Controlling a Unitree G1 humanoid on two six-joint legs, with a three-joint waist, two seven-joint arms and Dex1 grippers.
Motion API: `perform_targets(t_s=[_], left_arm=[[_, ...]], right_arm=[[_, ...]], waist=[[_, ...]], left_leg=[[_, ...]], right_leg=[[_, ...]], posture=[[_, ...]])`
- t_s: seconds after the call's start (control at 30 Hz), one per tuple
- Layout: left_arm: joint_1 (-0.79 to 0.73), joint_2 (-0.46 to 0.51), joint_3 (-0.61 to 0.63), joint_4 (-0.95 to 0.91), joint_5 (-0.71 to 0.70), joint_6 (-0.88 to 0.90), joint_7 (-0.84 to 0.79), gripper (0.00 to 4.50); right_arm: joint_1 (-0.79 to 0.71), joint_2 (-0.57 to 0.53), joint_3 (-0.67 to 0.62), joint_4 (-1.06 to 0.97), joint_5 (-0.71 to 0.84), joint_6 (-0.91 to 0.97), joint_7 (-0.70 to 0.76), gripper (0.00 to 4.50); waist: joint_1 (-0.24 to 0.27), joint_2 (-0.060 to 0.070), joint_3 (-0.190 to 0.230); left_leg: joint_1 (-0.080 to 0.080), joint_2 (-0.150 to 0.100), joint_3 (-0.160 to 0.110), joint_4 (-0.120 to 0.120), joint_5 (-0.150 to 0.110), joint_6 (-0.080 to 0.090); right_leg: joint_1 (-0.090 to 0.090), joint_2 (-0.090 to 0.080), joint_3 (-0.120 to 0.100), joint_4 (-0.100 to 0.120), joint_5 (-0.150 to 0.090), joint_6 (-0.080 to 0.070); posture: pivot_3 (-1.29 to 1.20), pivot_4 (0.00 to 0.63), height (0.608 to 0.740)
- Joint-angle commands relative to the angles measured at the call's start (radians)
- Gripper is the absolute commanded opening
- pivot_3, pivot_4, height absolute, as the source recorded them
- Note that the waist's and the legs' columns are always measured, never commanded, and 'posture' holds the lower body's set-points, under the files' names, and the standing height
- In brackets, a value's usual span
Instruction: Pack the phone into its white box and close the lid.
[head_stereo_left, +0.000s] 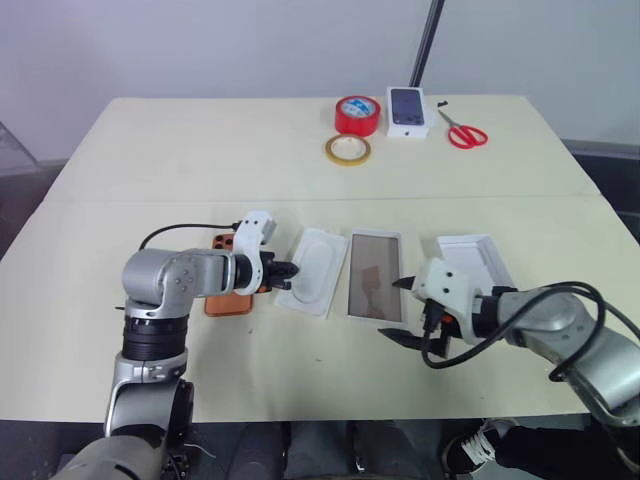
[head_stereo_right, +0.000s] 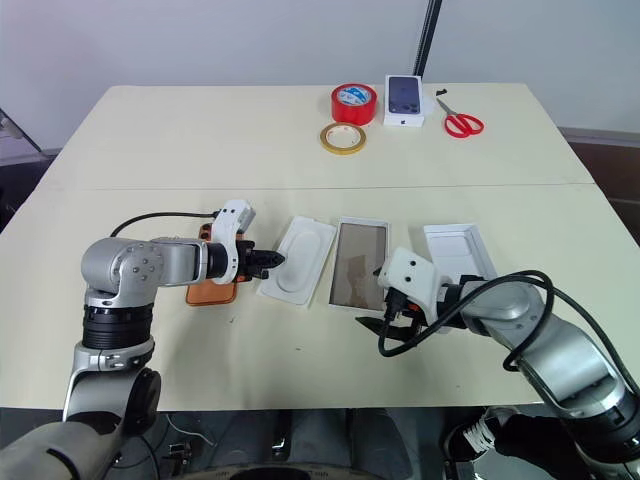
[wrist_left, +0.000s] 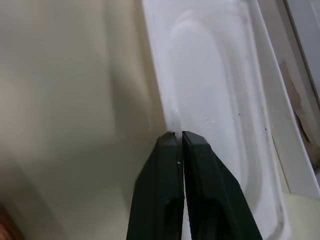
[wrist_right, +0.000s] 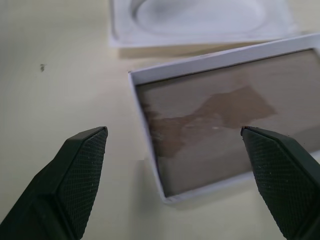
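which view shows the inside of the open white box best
The right wrist view: the white box lies close below the open right gripper, its brown, stained floor plain. Both eye views show it whole but far off; the left wrist view catches only an edge.

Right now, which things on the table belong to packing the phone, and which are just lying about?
Job: phone; white box; moulded tray, pinched by left gripper; lid.
Lying about: red tape; yellowish tape ring; printed phone box; scissors.
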Motion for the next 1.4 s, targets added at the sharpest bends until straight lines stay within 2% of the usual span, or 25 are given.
perform_targets(t_s=[0.03, 0.1, 0.3, 0.33, 0.47, 0.63, 0.8, 0.9, 1.1, 1.27, 1.4], left_arm=[[-0.018, -0.021, 0.076, -0.014, 0.000, 0.021, 0.023, 0.02], [-0.017, -0.039, 0.128, -0.020, 0.001, 0.028, 0.041, 0.00], [-0.041, -0.091, 0.287, -0.042, -0.002, 0.067, 0.090, 0.00], [-0.044, -0.095, 0.301, -0.045, -0.001, 0.072, 0.096, 0.00], [-0.079, -0.120, 0.414, -0.051, 0.004, 0.097, 0.129, 0.00], [-0.126, -0.100, 0.491, -0.044, 0.014, 0.099, 0.164, 0.00], [-0.147, -0.099, 0.495, -0.045, 0.001, 0.099, 0.180, 0.00], [-0.142, -0.124, 0.474, -0.077, -0.018, 0.099, 0.196, 0.00], [-0.105, -0.202, 0.432, -0.136, -0.071, 0.099, 0.261, 0.00], [-0.054, -0.300, 0.366, -0.192, -0.118, 0.099, 0.349, 0.00], [-0.020, -0.348, 0.320, -0.211, -0.149, 0.099, 0.412, 0.00]], right_arm=[[-0.061, 0.015, 0.082, 0.019, -0.040, 0.023, 0.011, 4.24], [-0.087, 0.010, 0.148, 0.036, -0.078, 0.011, 0.028, 3.58], [-0.108, -0.002, 0.237, 0.054, -0.169, -0.073, 0.074, 0.40], [-0.108, 0.002, 0.242, 0.056, -0.177, -0.085, 0.080, 0.06], [-0.128, 0.031, 0.289, 0.051, -0.231, -0.141, 0.103, 0.06], [-0.174, 0.097, 0.372, 0.076, -0.317, -0.219, 0.127, 0.06], [-0.271, 0.226, 0.421, 0.214, -0.421, -0.240, 0.086, 0.06], [-0.316, 0.305, 0.391, 0.255, -0.407, -0.192, 0.078, 0.98], [-0.304, 0.286, 0.232, 0.198, -0.330, -0.145, 0.096, 4.03], [-0.269, 0.168, 0.070, 0.184, -0.282, -0.124, 0.133, 4.03], [-0.251, 0.122, 0.010, 0.199, -0.278, -0.132, 0.125, 4.03]], waist=[[0.001, 0.000, 0.000], [0.001, 0.000, 0.000], [0.001, 0.000, 0.000], [0.001, 0.000, 0.000], [0.001, 0.000, 0.000], [-0.001, -0.001, 0.000], [0.000, -0.001, 0.000], [0.002, -0.001, 0.000], [0.001, -0.001, 0.000], [0.002, -0.001, 0.000], [-0.002, -0.001, 0.001]], left_leg=[[0.000, 0.000, 0.000, 0.000, 0.000, 0.000], [0.000, 0.000, -0.001, 0.000, 0.000, 0.000], [-0.001, -0.002, -0.001, 0.000, 0.000, 0.000], [0.000, -0.002, -0.001, 0.000, 0.000, 0.000], [-0.001, -0.004, -0.002, 0.000, 0.000, -0.001], [-0.001, -0.004, -0.003, 0.000, 0.001, -0.001], [0.000, -0.005, -0.003, -0.001, 0.001, -0.002], [-0.001, -0.005, -0.004, -0.001, 0.002, -0.004], [-0.001, -0.006, -0.004, -0.001, 0.002, -0.003], [-0.001, -0.006, -0.005, -0.001, 0.001, -0.002], [-0.001, -0.006, -0.005, -0.001, 0.001, -0.002]], right_leg=[[0.000, 0.000, 0.000, 0.000, 0.000, 0.000], [0.000, -0.001, -0.001, 0.000, 0.000, 0.000], [0.000, -0.002, -0.002, 0.000, 0.000, 0.000], [0.000, -0.003, -0.002, 0.000, 0.000, 0.000], [0.000, -0.005, -0.004, 0.000, 0.000, 0.000], [0.000, -0.006, -0.004, 0.000, 0.000, 0.000], [0.000, -0.006, -0.005, 0.001, 0.000, 0.000], [0.000, -0.007, -0.005, 0.001, 0.000, 0.000], [0.000, -0.008, -0.006, 0.001, 0.000, 0.000], [0.000, -0.009, -0.006, 0.000, 0.000, 0.000], [0.000, -0.007, -0.006, 0.000, 0.000, 0.000]], posture=[[0.00, 0.150, 0.717], [0.00, 0.150, 0.717], [0.00, 0.150, 0.717], [0.00, 0.150, 0.717], [0.00, 0.150, 0.717], [0.00, 0.150, 0.717], [0.00, 0.150, 0.717], [0.00, 0.150, 0.717], [0.00, 0.150, 0.717], [0.00, 0.150, 0.717], [0.00, 0.150, 0.717]])
